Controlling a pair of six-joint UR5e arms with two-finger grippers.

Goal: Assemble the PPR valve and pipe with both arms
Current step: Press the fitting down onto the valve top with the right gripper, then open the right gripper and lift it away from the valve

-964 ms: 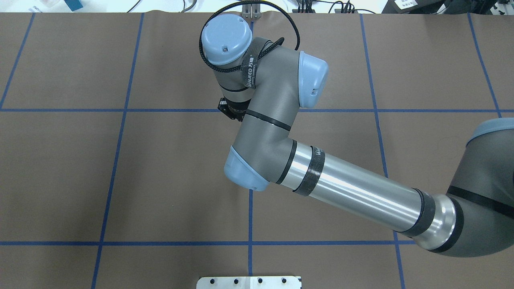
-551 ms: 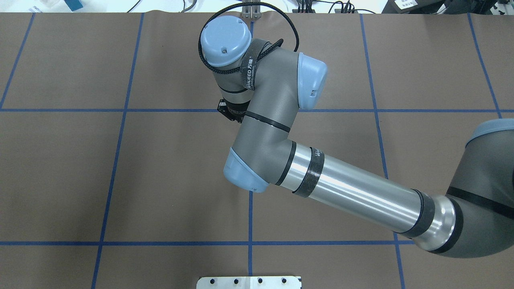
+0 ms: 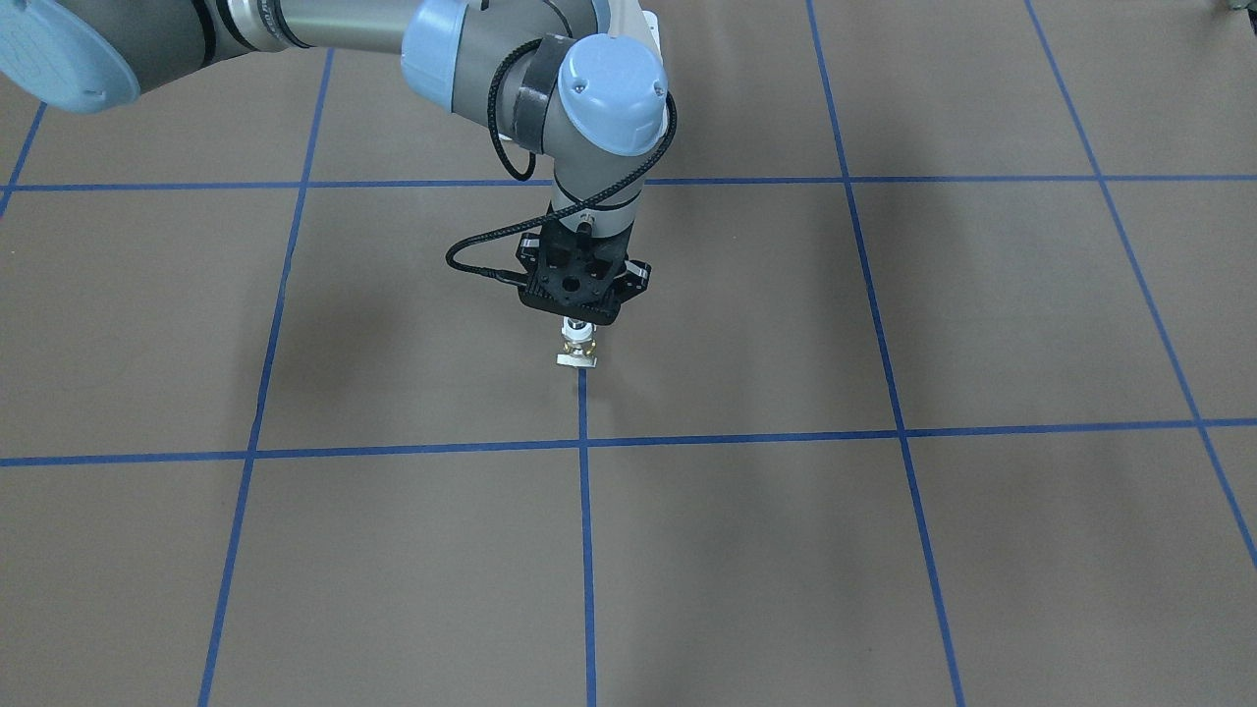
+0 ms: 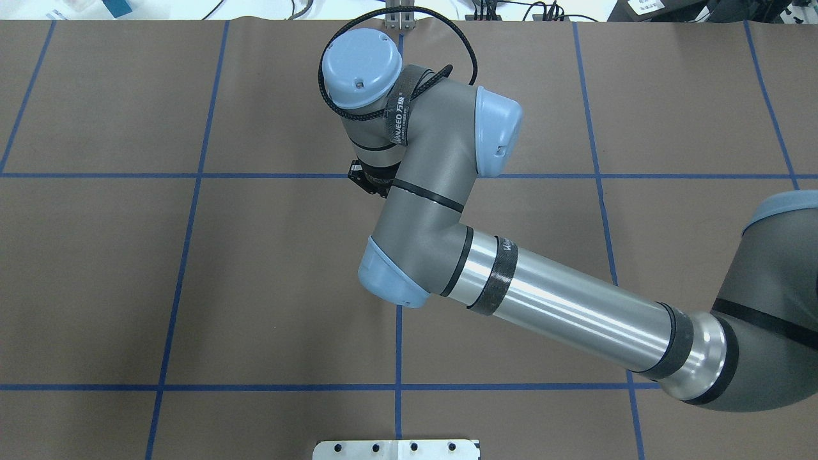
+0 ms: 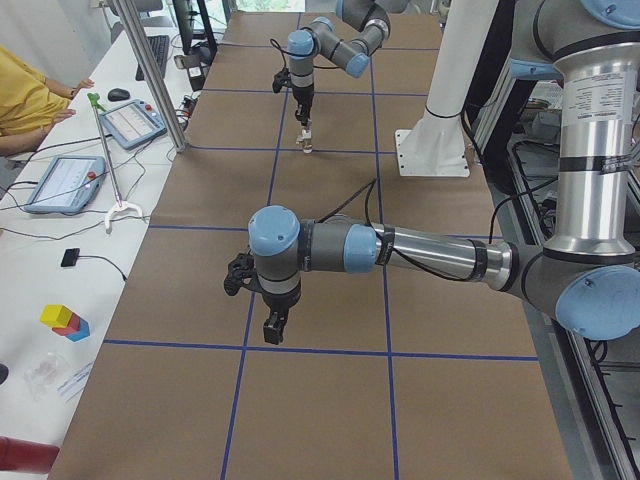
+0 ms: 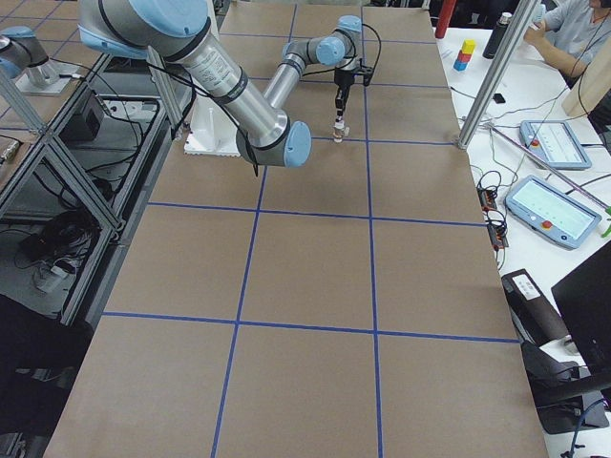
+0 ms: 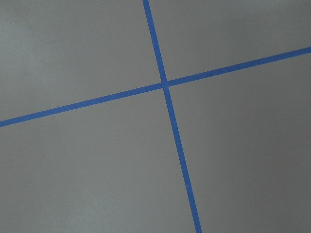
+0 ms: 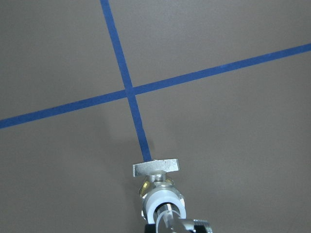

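Note:
My right gripper (image 3: pixel 581 319) points straight down near the table's middle and is shut on the upper end of the PPR valve (image 3: pixel 578 348). The valve stands upright: white socket up, brass middle, flat pale tab (image 8: pixel 156 167) lowest, on a blue tape line. A shiny chrome bit (image 8: pixel 166 218) shows at the white end; I cannot tell whether it is the pipe. In the overhead view the wrist hides the valve. My left gripper (image 5: pixel 272 328) hangs above the bare mat far to the left; I cannot tell if it is open or shut. Its wrist view shows only mat.
The brown mat (image 4: pixel 255 287) carries a blue tape grid. The white bolted pedestal (image 4: pixel 396 449) stands at the robot's edge. Beyond the far edge lie tablets (image 5: pixel 65 180), coloured blocks (image 5: pixel 65 320), an aluminium post (image 5: pixel 150 70) and a person's arm (image 5: pixel 30 105).
The right wrist has shifted very slightly over the same spot. Nothing else has visibly changed.

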